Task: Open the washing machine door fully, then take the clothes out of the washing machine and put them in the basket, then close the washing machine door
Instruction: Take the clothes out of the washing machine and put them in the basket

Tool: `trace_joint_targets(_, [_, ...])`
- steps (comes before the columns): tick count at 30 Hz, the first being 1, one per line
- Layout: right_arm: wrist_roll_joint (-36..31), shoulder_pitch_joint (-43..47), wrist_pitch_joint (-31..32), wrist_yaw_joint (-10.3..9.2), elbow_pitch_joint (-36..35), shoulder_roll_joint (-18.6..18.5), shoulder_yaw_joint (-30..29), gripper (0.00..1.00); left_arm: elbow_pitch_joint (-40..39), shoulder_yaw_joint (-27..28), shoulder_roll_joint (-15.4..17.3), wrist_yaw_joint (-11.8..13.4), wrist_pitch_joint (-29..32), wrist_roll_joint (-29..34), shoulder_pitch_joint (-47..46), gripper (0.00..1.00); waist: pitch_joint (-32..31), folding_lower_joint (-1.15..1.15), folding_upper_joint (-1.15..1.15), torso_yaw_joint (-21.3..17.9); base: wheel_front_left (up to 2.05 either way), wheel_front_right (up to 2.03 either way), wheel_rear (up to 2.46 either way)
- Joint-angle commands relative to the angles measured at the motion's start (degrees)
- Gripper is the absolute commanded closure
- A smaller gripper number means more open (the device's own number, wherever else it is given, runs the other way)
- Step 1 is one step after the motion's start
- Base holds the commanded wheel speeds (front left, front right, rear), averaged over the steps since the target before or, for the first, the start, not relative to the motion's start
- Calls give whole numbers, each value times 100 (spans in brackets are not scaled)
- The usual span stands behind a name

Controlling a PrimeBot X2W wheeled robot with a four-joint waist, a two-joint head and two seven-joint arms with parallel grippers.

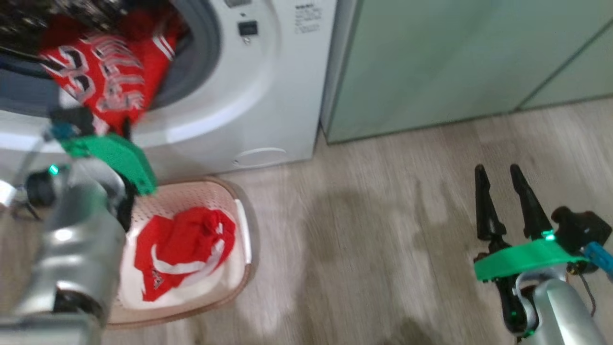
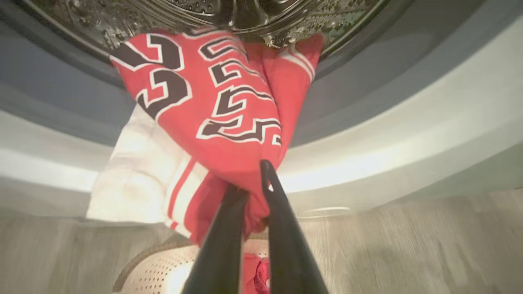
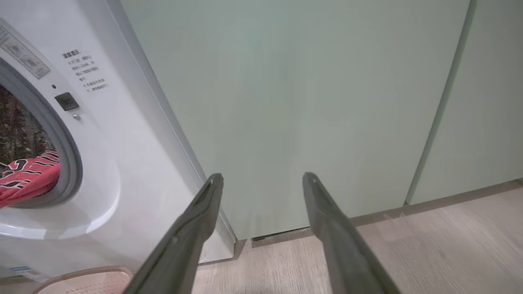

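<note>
The red jersey [image 2: 212, 102] with white-edged black lettering hangs out of the washing machine [image 1: 249, 96] drum over the grey seal, with a white garment [image 2: 135, 171] beside it. My left gripper [image 2: 251, 177] is shut on the jersey's lower edge, just above the basket [image 1: 191, 194]. The cream basket stands on the floor in front of the machine and holds another red garment [image 1: 187, 244] with white trim. My right gripper [image 1: 503, 175] stands open and empty far to the right, above the floor. The washing machine door is out of view.
Pale green cabinets [image 1: 455, 62] stand right of the machine, facing my right gripper [image 3: 262, 177]. Wooden floor [image 1: 373, 249] stretches between the basket and the right arm. My left forearm [image 1: 72, 249] covers the basket's left side.
</note>
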Motion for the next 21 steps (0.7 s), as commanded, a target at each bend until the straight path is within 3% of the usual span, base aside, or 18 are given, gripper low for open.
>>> trace_joint_targets(1, [42, 89, -53, -4, -130, -117, 119, 0, -134, 19, 156, -24, -119, -15, 135, 100, -407, 0, 0, 325, 0, 0, 0])
trace_joint_targets(3, [56, 211, -53, -4, -93, -124, 122, 0, -229, -198, -85, -32, -241, -95, 536, 100, -634, 0, 0, 460, 0, 0, 0])
trace_joint_targets(10, [95, 464, -53, -4, -58, -136, 142, 0, -560, -949, -316, -35, -312, -521, 1790, 100, -995, 0, 0, 691, 0, 0, 0])
trace_joint_targets(21, [113, 371, -53, -4, -129, -211, 193, 0, -596, -1555, -272, -36, 318, -1253, 2604, 100, -737, 0, 0, 646, 0, 0, 0])
